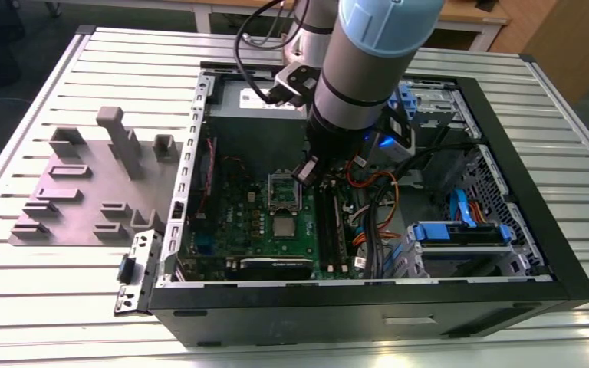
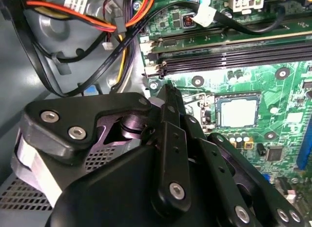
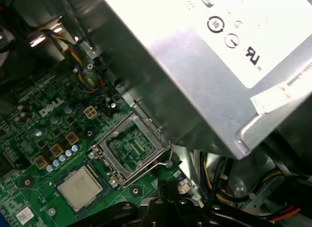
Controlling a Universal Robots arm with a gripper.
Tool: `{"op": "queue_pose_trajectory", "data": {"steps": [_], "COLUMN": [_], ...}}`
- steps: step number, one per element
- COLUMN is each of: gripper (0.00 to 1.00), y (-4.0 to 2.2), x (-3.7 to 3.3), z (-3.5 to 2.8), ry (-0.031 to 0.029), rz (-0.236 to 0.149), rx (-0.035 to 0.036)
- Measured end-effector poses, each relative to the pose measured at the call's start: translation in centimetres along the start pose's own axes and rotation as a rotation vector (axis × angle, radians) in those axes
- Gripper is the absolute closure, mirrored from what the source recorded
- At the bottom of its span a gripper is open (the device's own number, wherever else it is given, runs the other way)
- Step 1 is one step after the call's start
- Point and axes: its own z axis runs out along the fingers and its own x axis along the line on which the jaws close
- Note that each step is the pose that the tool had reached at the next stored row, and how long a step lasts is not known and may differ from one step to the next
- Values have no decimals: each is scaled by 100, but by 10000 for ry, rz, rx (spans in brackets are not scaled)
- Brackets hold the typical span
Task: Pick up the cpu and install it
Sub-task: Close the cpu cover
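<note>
Gripper [image 1: 308,170] hangs beside the hinged socket frame [image 3: 130,150]. Cpu [image 3: 80,187] lies flat just beyond it on the motherboard [image 3: 39,139]; the jaws are shut

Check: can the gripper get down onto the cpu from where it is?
Probably yes. The cpu lies flat and uncovered on the motherboard, with the hinged socket frame beside it swung open. The gripper hangs off to one side, nothing between.

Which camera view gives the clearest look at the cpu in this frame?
The first wrist view: the cpu lies flat on the motherboard beside the open socket frame, unobstructed. The second wrist view also shows it, clear of the gripper linkage. In the exterior view it is a small square below the arm.
</note>
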Motion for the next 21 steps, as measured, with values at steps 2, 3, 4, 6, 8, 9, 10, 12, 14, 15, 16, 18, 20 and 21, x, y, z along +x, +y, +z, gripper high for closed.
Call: {"op": "queue_pose_trajectory", "data": {"steps": [2,3,4,6,8,9,10,12,14,15,16,18,20,21], "gripper": [89,89,89,89,89,89,89,89,89,89,89,89,89,89], "y": [-2,-3,-3,-6,-11,-13,-14,-18,-22,-23,-25,-27,-29,-30], "x": [-1,-1,-1,0,1,3,4,6,8,9,10,11,12,12], "z": [7,10,16,35,61,72,83,109,134,145,156,176,190,196], "ry": [-139,-231,-309,-392,-440,-458,-477,-519,-554,-571,-587,-606,-615,-617], "rz": [-60,-75,-82,-87,-91,-91,-93,-96,-98,-99,-100,-101,-102,-101], "rx": [-127,-207,-273,-343,-386,-404,-424,-461,-493,-508,-523,-540,-552,-554]}}
